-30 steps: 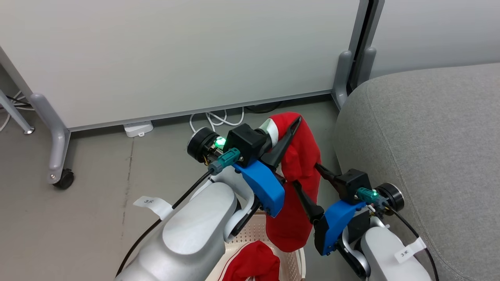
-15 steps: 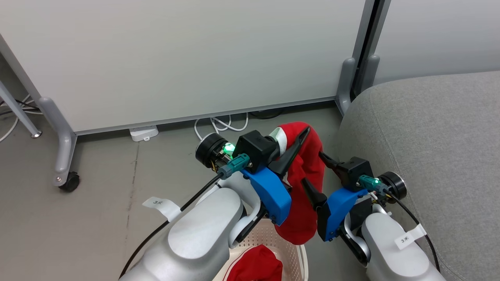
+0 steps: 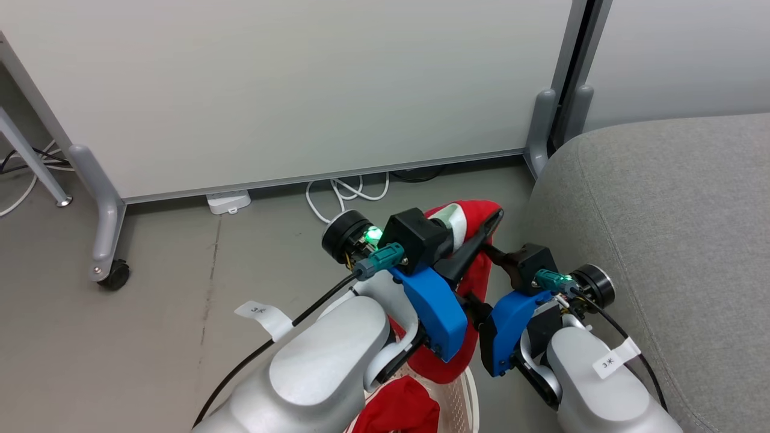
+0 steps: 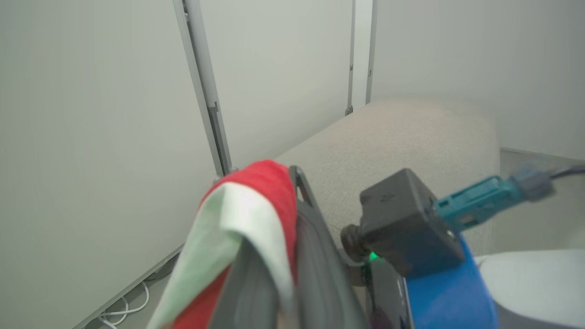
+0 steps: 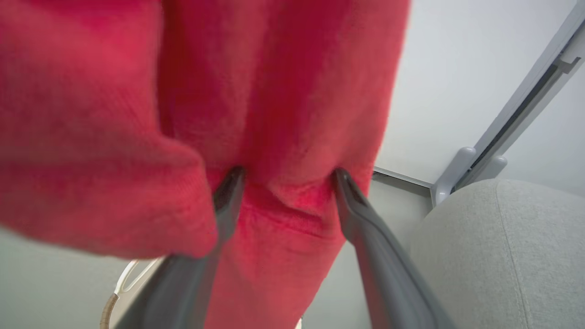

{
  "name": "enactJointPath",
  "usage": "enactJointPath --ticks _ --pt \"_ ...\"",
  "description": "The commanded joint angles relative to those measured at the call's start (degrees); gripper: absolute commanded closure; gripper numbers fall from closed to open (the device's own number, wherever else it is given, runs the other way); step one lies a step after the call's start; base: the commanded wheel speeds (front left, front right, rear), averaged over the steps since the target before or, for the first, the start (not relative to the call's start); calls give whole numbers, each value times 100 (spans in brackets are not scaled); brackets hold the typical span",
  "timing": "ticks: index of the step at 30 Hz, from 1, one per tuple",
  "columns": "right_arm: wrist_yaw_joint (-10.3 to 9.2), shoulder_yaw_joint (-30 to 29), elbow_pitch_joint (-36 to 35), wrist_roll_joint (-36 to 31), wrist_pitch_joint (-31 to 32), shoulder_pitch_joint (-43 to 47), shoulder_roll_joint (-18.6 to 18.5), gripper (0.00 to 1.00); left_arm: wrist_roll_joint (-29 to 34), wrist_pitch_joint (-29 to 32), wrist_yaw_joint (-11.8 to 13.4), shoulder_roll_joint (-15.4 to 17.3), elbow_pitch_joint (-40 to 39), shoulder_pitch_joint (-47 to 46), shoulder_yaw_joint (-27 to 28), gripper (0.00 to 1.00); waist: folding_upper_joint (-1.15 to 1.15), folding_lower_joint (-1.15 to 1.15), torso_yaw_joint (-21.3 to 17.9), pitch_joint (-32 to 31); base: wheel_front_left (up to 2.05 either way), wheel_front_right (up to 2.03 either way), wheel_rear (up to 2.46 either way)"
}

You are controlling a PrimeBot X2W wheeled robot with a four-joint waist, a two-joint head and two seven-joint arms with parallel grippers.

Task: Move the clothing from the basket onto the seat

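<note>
The left gripper point(image 3: 487, 225), at the centre of the head view, has its long dark fingers pressed together on the bright red garment with white trim point(image 3: 470, 208). The garment hangs above the cream-white perforated plastic basket point(image 3: 466, 397) at the bottom edge, just left of the large light grey upholstered seat point(image 3: 662, 210). The right gripper point(image 5: 283, 183) is spread wide, both fingertips against the hanging cloth. A second red garment point(image 3: 403, 406) lies in the basket.
</note>
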Motion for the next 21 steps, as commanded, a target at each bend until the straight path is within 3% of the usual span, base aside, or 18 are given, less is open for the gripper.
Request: enactJointPath --ticks 1,10,11,12,14,21 --pt "3 45 30 60 30 -104 -16 0 -31 15 -31 1 -47 -97 -20 100 0 0 17 7 0 0 0" --pt "3 305 392 274 -247 -374 -16 0 -321 22 -47 130 -246 -203 -340 100 0 0 71 29 0 0 0" --pt "3 306 429 298 -291 -396 -16 4 -346 16 -48 149 -254 -206 -357 100 0 0 69 28 0 0 0" --pt "3 312 458 327 -325 -417 -16 42 -375 14 -48 167 -255 -207 -380 100 0 0 67 28 0 0 0" --pt "3 319 500 361 -406 -460 -16 100 -425 4 -50 196 -252 -207 -420 100 0 0 57 25 0 0 0" --pt "3 339 582 485 -574 -514 -16 100 -549 -91 -34 308 -93 -177 -374 100 0 0 -6 29 0 0 0"
